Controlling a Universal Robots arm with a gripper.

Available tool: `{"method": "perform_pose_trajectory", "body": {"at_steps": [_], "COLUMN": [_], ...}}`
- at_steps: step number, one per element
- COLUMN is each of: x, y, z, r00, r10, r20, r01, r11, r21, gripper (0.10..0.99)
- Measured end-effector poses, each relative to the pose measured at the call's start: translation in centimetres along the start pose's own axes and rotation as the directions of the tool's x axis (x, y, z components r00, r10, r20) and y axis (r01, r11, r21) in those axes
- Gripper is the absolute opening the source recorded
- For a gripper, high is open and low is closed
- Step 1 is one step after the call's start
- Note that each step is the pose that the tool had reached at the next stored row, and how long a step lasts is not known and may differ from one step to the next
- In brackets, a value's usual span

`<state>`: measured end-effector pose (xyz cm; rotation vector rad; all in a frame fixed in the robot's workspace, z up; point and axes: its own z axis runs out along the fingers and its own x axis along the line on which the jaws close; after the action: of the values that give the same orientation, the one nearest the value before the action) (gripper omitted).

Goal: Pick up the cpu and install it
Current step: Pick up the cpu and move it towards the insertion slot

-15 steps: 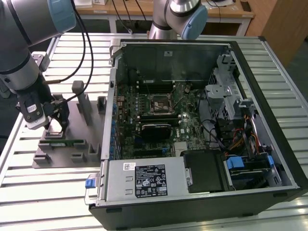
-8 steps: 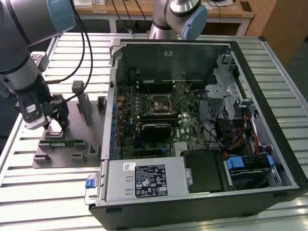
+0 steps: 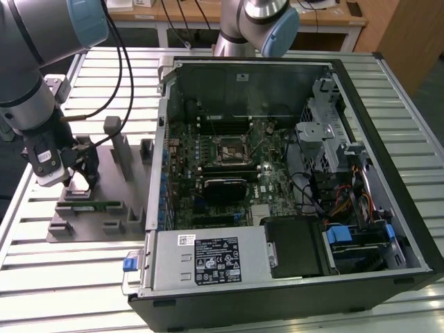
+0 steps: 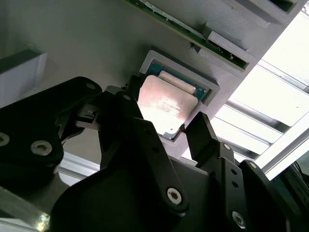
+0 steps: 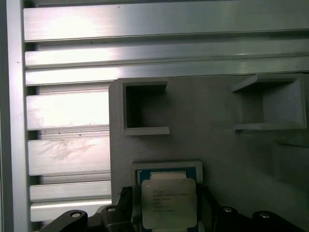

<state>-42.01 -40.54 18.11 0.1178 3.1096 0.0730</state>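
Here the cpu (image 4: 164,108) is seen lying flat in a shallow square pocket (image 5: 166,166) of a grey fixture plate (image 5: 217,125). The plate is set on the slatted metal table (image 5: 67,108). The gripper (image 4: 166,113) is placed directly over the chip, which lies between the two black fingers (image 4: 200,137) in both wrist views, one finger at each of two opposite sides.

The jaws are held apart, a little wider than the chip, close to the width of the pocket's raised rim. A narrow gap is visible beside one finger in the first wrist view. Whether the other finger touches the chip's edge cannot be told. Nothing is gripped, and the chip is still seated in its pocket.

The pale silver lid is turned upward, toward the wrist cameras, and printed text can be made out on it. A strip of teal board is exposed along the side farthest from the gripper body. As the chip is square, no long axis can be given; its edges run parallel to the pocket walls.

In the exterior view the gripper (image 3: 80,173) is lowered onto the plate at the exterior view's left, near a green memory stick (image 3: 94,205). The open computer case (image 3: 388,139) is found on the exterior view's right.
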Motion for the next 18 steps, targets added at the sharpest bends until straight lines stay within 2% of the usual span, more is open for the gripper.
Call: {"method": "perform_pose_trajectory", "body": {"at_steps": [2,3,5,17,18], "x": [0.0,0.0,0.01,0.04,0.04], "y": [0.0,0.0,0.0,0.0,0.0], "z": [0.0,0.0,0.0,0.01,0.0], "r00": [1.0,1.0,1.0,1.0,1.0], "r10": [0.0,0.0,0.0,0.0,0.0], "r20": [0.0,0.0001,-0.0001,0.0001,0.0], "r01": [0.0,0.0,0.0,0.0,0.0], "r11": [1.0,1.0,1.0,1.0,1.0], "r21": [0.0,0.0,0.0,0.0,0.0], "gripper": [0.631,0.569,0.545,0.553,0.62]}}
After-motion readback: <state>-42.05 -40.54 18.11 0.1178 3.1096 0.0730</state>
